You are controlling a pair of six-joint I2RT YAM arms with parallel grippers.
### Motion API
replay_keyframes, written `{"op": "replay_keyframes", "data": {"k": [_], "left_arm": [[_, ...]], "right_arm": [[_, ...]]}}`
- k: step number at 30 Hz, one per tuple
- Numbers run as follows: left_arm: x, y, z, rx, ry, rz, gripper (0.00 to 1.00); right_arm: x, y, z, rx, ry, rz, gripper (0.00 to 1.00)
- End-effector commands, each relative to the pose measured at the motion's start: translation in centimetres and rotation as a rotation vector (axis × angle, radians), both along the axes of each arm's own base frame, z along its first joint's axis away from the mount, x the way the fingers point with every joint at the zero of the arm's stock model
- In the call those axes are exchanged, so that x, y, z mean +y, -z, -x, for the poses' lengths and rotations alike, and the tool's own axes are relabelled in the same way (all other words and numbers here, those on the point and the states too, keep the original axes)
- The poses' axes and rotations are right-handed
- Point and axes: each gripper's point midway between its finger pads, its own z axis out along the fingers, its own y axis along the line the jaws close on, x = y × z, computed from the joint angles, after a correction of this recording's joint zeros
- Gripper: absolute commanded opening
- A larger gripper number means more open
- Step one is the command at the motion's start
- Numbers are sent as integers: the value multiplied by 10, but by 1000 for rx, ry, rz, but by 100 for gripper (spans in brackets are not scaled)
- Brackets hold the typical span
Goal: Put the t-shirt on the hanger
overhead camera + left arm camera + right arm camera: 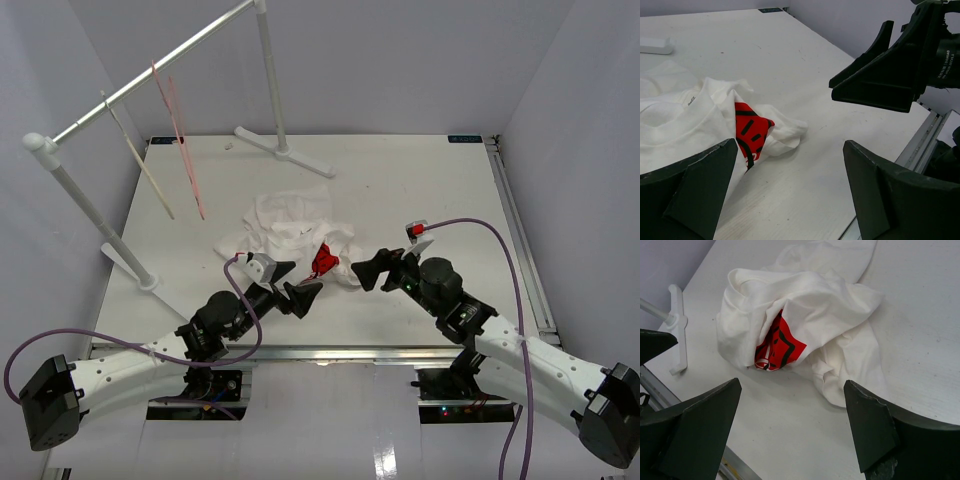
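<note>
The left gripper [292, 283] hovers well above the surface [420, 190]. Its jaws are spread wide with nothing between them, and its tips are aimed at the near edge of the t-shirt [295, 222]. The right gripper [380, 268] faces it from the other side, equally wide and empty. Together they bracket the near corner of the crumpled cloth, where the red logo patch [323, 260] peeks out of a fold.

This stance reads as a set-up for a two-armed pick. The shirt lies bunched in a heap near the middle of the surface, so each arm probably needs its own hold to pull it flat.

The hanger [148, 172] hangs from the slanted rail of the rack [150, 82] at the far left, well apart from the shirt and just beside a thin pink wire hanger [180, 135]. Neither gripper is near it. The task looks barely begun, since the shirt likely has to be lifted and opened out before the hanger can go in.
</note>
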Motion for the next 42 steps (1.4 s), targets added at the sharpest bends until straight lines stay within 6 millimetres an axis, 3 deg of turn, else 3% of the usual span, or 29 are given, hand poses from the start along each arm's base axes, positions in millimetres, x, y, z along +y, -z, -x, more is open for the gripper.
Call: {"op": "replay_keyframes", "data": {"k": [1, 3, 7, 11, 13, 15, 17, 18, 21, 23, 25, 26, 30, 33, 36, 39, 42], "left_arm": [[17, 0, -21, 37, -158, -24, 98], [38, 9, -38, 97, -330, -45, 97], [56, 6, -46, 114, -441, -34, 96], [72, 12, -49, 123, -519, -32, 96], [87, 13, -53, 133, -612, -30, 96], [95, 14, -54, 137, -655, -18, 96], [98, 13, -55, 138, -667, -9, 96], [99, 13, -54, 137, -668, -4, 96], [98, 13, -54, 134, -659, -4, 95], [98, 14, -54, 133, -662, -8, 96], [96, 15, -55, 129, -655, -16, 96], [93, 15, -55, 124, -639, -24, 96], [86, 20, -55, 129, -616, -53, 95], [81, 20, -54, 141, -589, -50, 93], [68, 12, -52, 177, -534, -9, 89], [50, 8, -50, 200, -467, -18, 89], [28, 20, -48, 239, -390, -56, 91]], "right_arm": [[7, -18, -7, -11, 9, -15, 90], [6, -19, -13, -10, 30, 11, 91], [16, -33, -32, -20, 50, 35, 98], [49, -13, -53, 94, 3, 73, 86], [68, -3, -64, 165, -8, 76, 73], [84, -13, -80, 180, 3, 59, 66], [97, -6, -95, 203, 14, 79, 63], [105, -14, -103, 202, 14, 75, 63], [118, 12, -118, 275, 27, 153, 64], [114, 28, -122, 302, 59, 203, 64], [107, 46, -118, 317, 69, 229, 60], [103, 56, -114, 313, 64, 237, 53], [78, 81, -88, 294, 52, 279, 10], [63, 78, -63, 235, 56, 306, 8], [58, 60, -34, 156, 47, 301, 8], [53, 63, -10, 126, 30, 272, 8], [56, 70, 6, 131, -4, 239, 9]]}}
